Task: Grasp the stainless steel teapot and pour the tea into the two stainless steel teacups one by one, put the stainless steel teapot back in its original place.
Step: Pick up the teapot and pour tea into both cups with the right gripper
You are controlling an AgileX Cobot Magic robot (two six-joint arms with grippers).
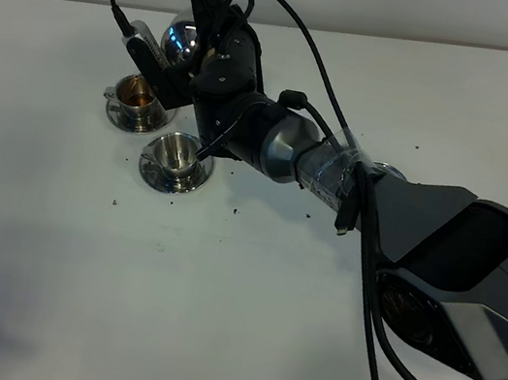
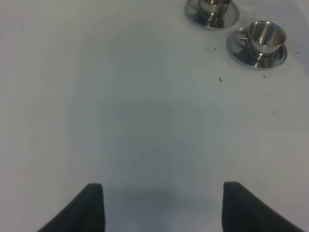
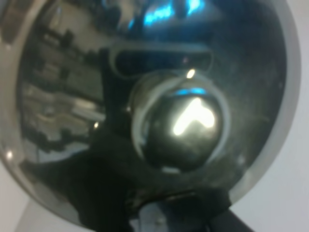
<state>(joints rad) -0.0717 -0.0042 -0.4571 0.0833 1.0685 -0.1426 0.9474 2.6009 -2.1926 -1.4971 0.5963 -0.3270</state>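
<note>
one teacup holds tea, so we reckon our right claw, clenched on the teapot, next needs the empty teacup.

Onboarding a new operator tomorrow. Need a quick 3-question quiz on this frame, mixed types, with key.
1. True or false: the far teacup and the near teacup are both filled.
2. Which arm is at the stainless steel teapot? A) left B) right C) neither
3. Fill in: the left pincer is ___ above the table.
Key: 1 false, only the far teacup shows brown tea; the near teacup looks empty. 2 B. 3 open.
</note>
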